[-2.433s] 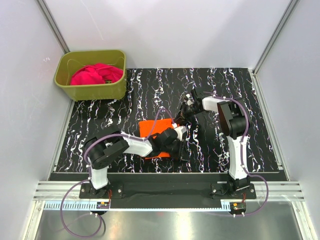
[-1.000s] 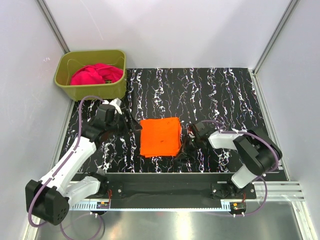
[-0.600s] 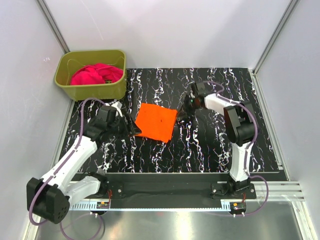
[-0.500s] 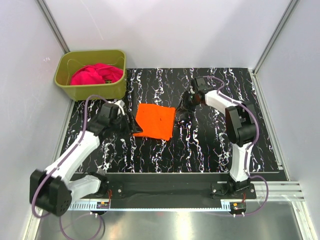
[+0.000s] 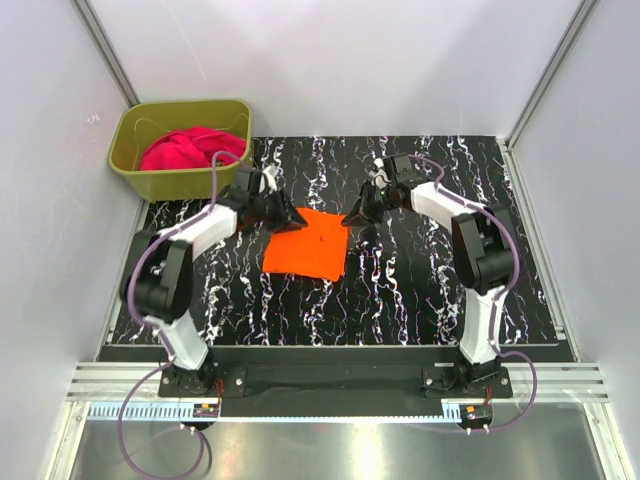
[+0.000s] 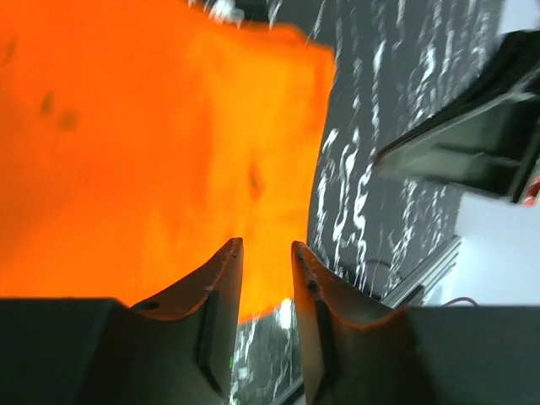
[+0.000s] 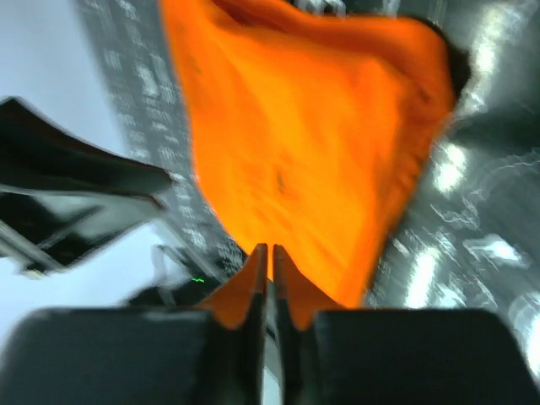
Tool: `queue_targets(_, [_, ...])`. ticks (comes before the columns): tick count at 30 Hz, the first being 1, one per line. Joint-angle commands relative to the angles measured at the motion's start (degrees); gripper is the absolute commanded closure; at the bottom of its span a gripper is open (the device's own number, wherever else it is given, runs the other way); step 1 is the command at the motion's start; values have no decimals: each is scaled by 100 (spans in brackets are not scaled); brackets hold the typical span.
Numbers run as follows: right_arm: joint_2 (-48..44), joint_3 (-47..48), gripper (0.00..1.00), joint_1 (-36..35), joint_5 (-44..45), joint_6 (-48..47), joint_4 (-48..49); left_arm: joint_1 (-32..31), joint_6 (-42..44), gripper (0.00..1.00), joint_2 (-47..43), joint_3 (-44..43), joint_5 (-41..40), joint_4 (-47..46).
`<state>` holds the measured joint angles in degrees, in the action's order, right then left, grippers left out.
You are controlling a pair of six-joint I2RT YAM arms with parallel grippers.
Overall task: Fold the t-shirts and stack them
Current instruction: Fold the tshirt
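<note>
While on table [image 5: 420, 290], orange t-shirt [image 5: 308, 245] (folded)

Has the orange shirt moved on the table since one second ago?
Yes. The orange shirt has shifted toward the far left and now lies nearer the green tub. It has also turned a little askew.

We see a black tabletop [image 5: 420, 290] with white marble-like veining. Two things sit directly on it. An olive-green tub [image 5: 190, 182] is in the far-left corner. A folded orange t-shirt [image 5: 310, 245] lies around mid-table, a little left of centre and turned slightly off-square. The tub and the shirt are near each other but not touching. The shirt's near edge lies flat; we can't tell whether its far corners do.
</note>
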<state>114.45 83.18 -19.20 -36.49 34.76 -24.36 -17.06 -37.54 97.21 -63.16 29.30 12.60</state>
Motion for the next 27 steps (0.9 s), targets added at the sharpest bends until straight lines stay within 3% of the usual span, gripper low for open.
queue_targets(1, [445,-3,91,13,-1245,1206,1730,18,-166,67,499,-608,700,-1109])
queue_targets(5, [972,-30,96,48,-1527,2103,3136,71,-262,67,1167,-970,752,-1373])
queue_targets(8, [1394,41,96,136,-1537,2456,3384,141,-289,68,1695,-1234,779,-1480])
queue_targets(12, [1877,-3,97,338,-1431,2544,3368,256,-123,68,2327,-1567,762,-1393])
queue_targets(15, [2019,58,97,531,-1370,2317,3114,282,316,68,2847,-2129,726,-717])
queue_targets(18, [1854,452,93,654,-1238,1553,2027,273,721,63,2717,-2403,612,-241])
queue_targets(22, [1423,1506,74,681,-591,147,-170,282,923,49,1848,-2333,446,267])
queue_targets(23, [1309,1578,70,681,-448,-195,-801,273,933,41,1645,-2272,288,356])
queue_targets(25, [896,1440,54,672,-79,-312,-1192,273,924,32,916,-1991,147,549])
queue_targets(27, [432,1062,41,655,-121,-217,-1308,273,907,30,163,-1554,-221,717])
